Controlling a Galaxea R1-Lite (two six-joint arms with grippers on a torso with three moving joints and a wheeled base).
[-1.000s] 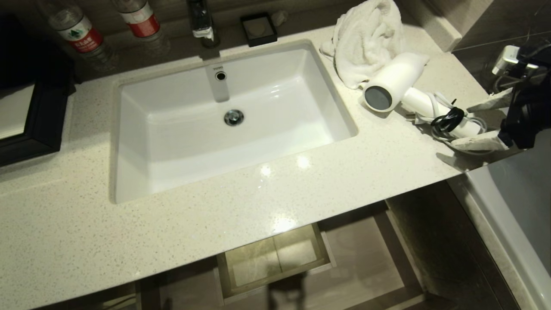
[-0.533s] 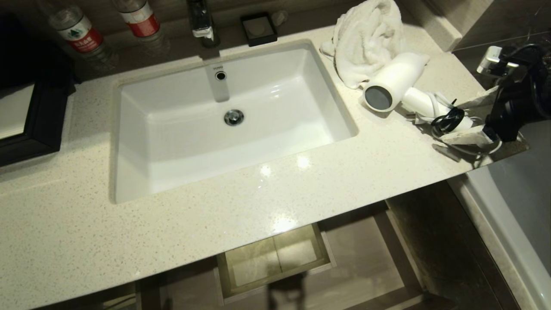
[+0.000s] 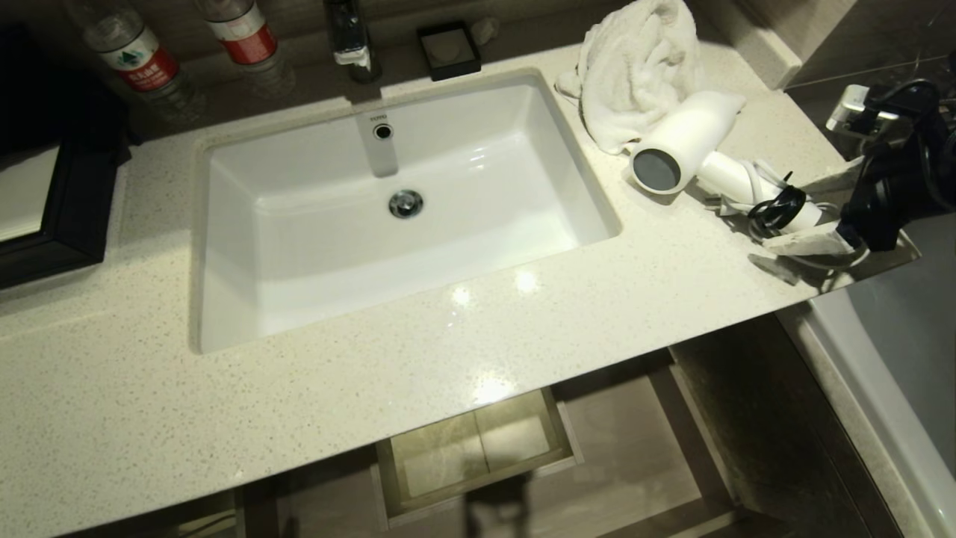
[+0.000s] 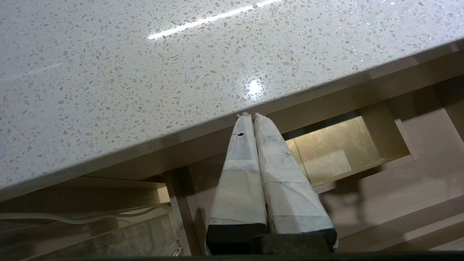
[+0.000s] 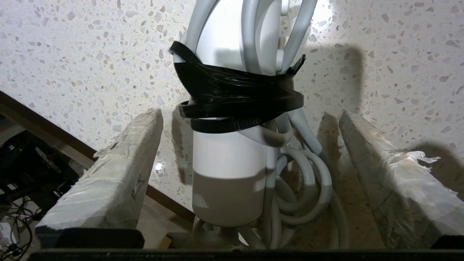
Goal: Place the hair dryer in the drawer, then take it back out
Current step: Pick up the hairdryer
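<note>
Hair dryer [image 3: 691, 146] lies on the bench [image 3: 448, 351] in the head view, at the far right beside the sink [image 3: 403, 202], its barrel touching the white towel [image 3: 635, 67] and its grey round end facing the basin. Its handle runs toward the bench's right edge, with the cord [image 3: 803, 224] bundled by a black tie [image 3: 777, 208]. The right gripper [image 3: 825, 209] reaches in from the right with its 2 fingers spread either side of the handle's end — not closed on it. Below the bench edge the drawer [image 3: 478, 448] stands pulled out, and nothing shows in the part that can be seen.

From the left wrist view, the left gripper [image 4: 249, 116] hangs low in front of the bench edge, fingers pressed together on nothing, with the open drawer beyond it.

From the right wrist view, the handle [image 5: 226, 174] sits between the 2 wide-apart fingers [image 5: 108, 174], the tie wrapped round it and loops of cord beside it; neither pad touches it.

Judged from this, the task is barely begun: the drawer is ready, but the dryer is not yet grasped. Left to do — close on the handle, lift, lower it into the drawer and release.
</note>
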